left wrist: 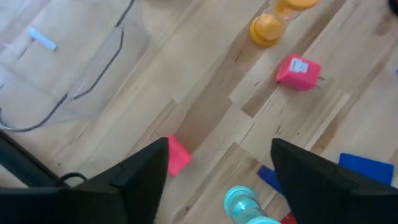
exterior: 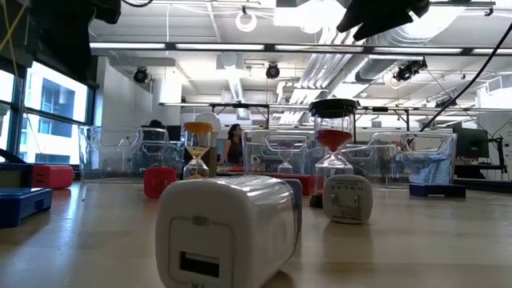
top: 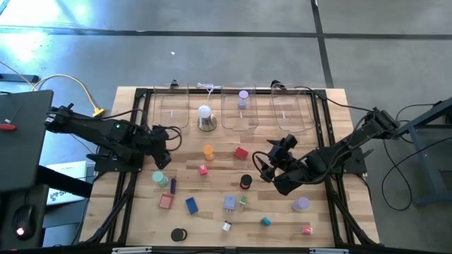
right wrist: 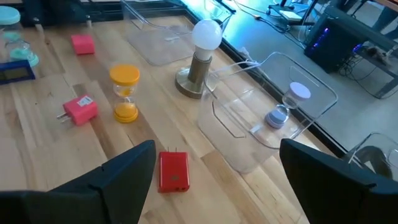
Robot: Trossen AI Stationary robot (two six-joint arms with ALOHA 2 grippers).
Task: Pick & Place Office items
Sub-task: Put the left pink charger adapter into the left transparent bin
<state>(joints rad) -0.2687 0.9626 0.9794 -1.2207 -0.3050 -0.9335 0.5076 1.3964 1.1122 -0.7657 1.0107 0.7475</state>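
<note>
The office items lie scattered over the wooden table (top: 332,219): an orange hourglass (top: 208,152), a red block (top: 241,152), a pink plug (top: 203,169), a teal hourglass (top: 161,178), a blue block (top: 191,205) and several more. My left gripper (top: 168,144) hovers open at the left, tilted down. In its wrist view a small pink block (left wrist: 177,155) and the teal hourglass (left wrist: 245,205) lie below its open fingers (left wrist: 221,168). My right gripper (top: 263,164) hangs open right of centre, above the table. The red block (right wrist: 174,171) lies on the table beyond its fingers (right wrist: 214,174).
Three clear bins (top: 173,109) (top: 240,113) (top: 293,109) stand along the far edge; the middle one holds a purple hourglass (top: 243,99). A white bulb lamp (top: 205,118) stands between the left and middle bins. A white charger (exterior: 228,228) lies close to the low camera. A black frame (top: 134,141) borders the table.
</note>
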